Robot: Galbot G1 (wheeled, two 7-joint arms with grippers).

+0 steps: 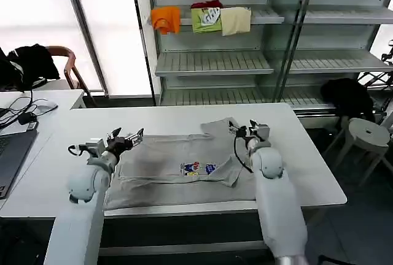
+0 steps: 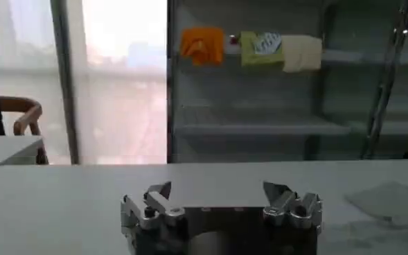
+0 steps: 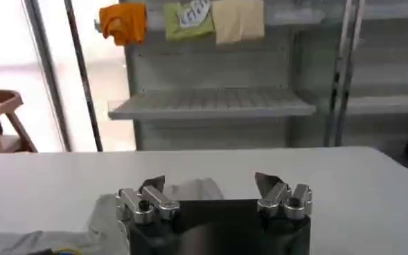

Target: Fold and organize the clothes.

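Cotton shirt (image 1: 178, 170), light grey and soft, is lying rumpled on the smooth white table (image 1: 307, 154); left gripper (image 1: 126, 137) and right gripper (image 1: 249, 131) are hovering wide, holding nothing.

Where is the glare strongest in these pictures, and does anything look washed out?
Head view: the window at upper left is blown out white, the grey shirt evenly lit. Left wrist view: the window glows hazily, softening the shelves. Right wrist view: the window is overexposed, the shelves clearer.
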